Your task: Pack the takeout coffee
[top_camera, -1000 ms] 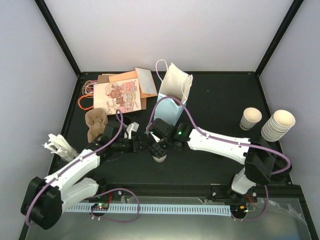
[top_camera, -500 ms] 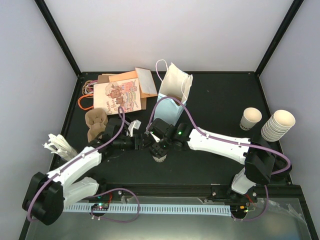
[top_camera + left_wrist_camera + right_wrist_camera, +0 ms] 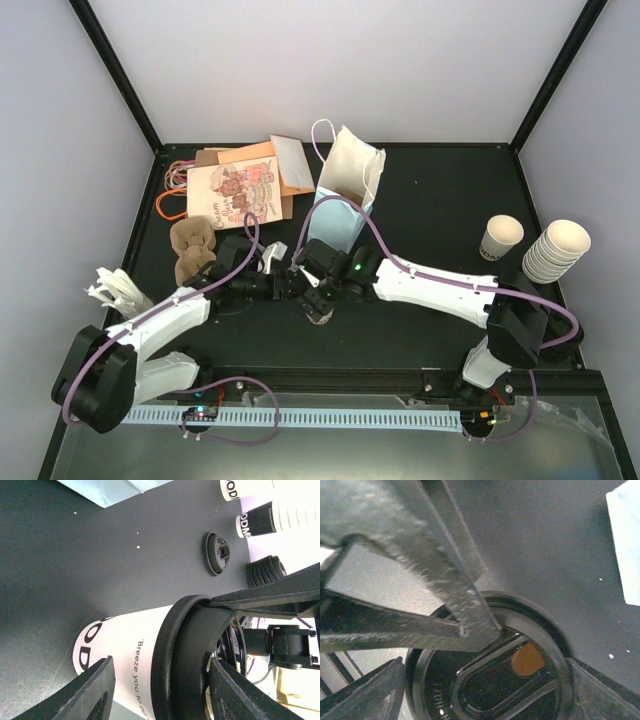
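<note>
Black bench [image 3: 430, 200], both arms reaching in from the near edge and meeting near its middle.

- Takeout coffee [image 3: 150, 660]: stands upright, a little nearer the near edge than the middle, black lid on, cream side with dark lettering.
- Right gripper [image 3: 318, 298]: directly above the lid, pointing down. Fingers spread wide, one either side of the rim. Can't tell whether they touch it.
- Left gripper [image 3: 161, 685]: comes in low from the left, fingers [image 3: 95, 690] apart. The cup shows between them, just ahead. No contact seen.
- Brown pulp carrier [image 3: 190, 248]: left of the left gripper, towards the left edge.
- White pieces [image 3: 115, 290]: at the left edge, too small to make out.
- Loose black lid [image 3: 216, 554]: flat on the bench beyond the coffee, a short stack of black lids [image 3: 265, 571] beside it.
- Single cream cup [image 3: 501, 237] and a tilted stack of cream cups [image 3: 557, 250]: right edge, just beside each other.
- White and pale blue paper bag [image 3: 345, 190]: standing open, behind the grippers.
- Pile of flat paper bags [image 3: 240, 185]: far-left corner, printed one on top.
</note>
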